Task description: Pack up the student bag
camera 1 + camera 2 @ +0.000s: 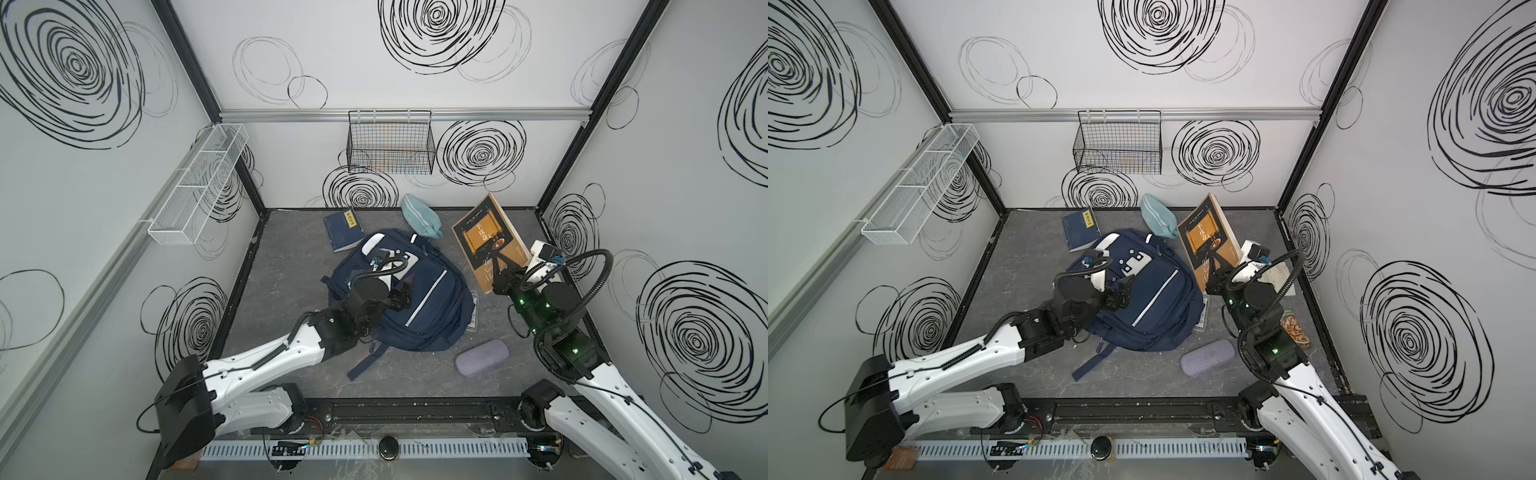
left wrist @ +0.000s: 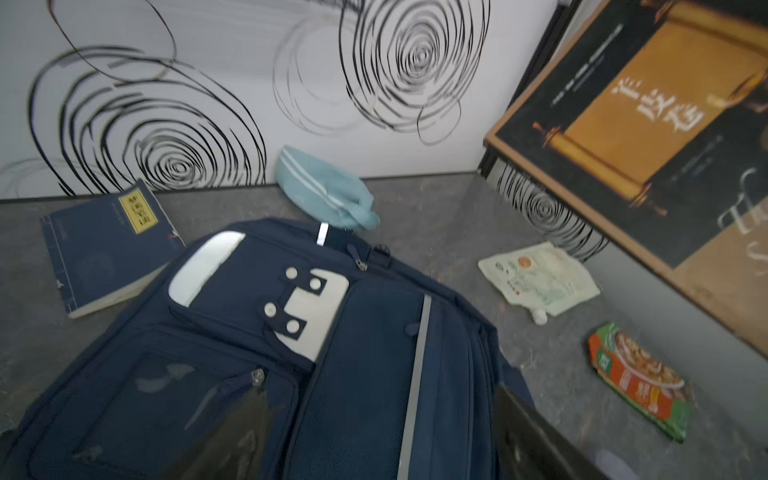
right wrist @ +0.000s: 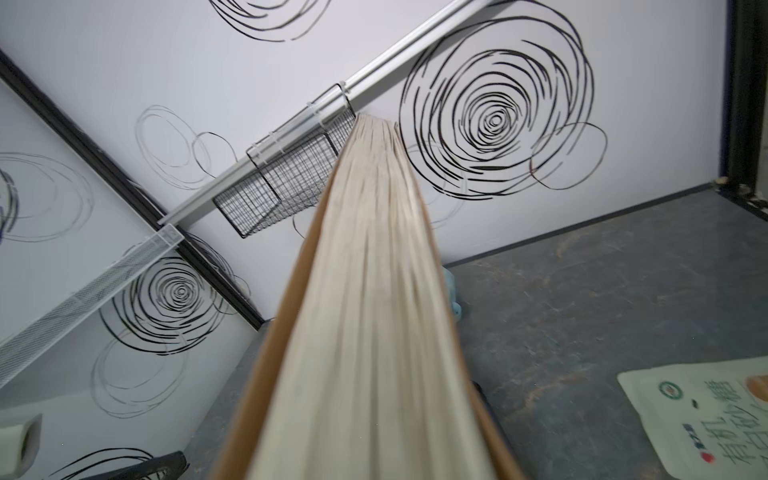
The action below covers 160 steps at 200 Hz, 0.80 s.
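Observation:
The student bag (image 1: pixel 432 316) (image 1: pixel 1154 316) (image 2: pixel 353 374), navy with silver stripes and a white dotted patch, lies flat mid-table. My left gripper (image 1: pixel 405 296) (image 1: pixel 1122 296) (image 2: pixel 380 419) hovers open over its front, one finger (image 2: pixel 245 428) near a pocket zipper, the other at the bag's side, holding nothing. My right gripper (image 1: pixel 500 283) (image 1: pixel 1214 284) (image 3: pixel 374 461) is shut on the lower edge of a large brown-and-black book (image 1: pixel 484 237) (image 1: pixel 1204 237) (image 2: pixel 623 124). The book is raised and tilted to the right of the bag. Its page edge (image 3: pixel 374 291) fills the right wrist view.
A small blue book (image 1: pixel 343 230) and a light blue pouch (image 1: pixel 419 216) lie behind the bag. A grey case (image 1: pixel 482 357) sits front right. Two snack packets (image 2: pixel 536 282) (image 2: pixel 640 382) lie right of the bag. A wire basket (image 1: pixel 390 141) and a white mesh shelf (image 1: pixel 199 183) hang on the walls.

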Motion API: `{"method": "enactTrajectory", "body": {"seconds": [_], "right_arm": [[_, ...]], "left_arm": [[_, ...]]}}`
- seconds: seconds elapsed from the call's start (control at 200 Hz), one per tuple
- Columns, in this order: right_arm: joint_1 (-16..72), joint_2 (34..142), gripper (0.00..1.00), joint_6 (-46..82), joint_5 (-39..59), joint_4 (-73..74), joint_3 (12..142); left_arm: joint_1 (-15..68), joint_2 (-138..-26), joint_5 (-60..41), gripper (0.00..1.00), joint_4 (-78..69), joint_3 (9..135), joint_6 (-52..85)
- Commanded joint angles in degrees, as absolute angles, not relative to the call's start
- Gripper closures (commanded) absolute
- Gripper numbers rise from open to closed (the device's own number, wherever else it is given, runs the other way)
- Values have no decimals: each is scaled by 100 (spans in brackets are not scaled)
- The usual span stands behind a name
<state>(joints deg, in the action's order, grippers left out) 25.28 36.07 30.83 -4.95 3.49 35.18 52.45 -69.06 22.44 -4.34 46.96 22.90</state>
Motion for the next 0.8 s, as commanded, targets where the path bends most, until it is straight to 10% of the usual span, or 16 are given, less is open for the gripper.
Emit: {"method": "enactTrajectory", "body": {"seconds": [0.0, 0.795], "right_arm": [[2255, 3375, 100, 3049, -400, 305, 3614], [2121, 2607, 100, 2342, -1328, 18, 3520]], "left_arm": [[5448, -7293, 1627, 13, -27, 5180, 2360], [6425, -10207, 1295, 19, 1606, 7519, 1551]]}}
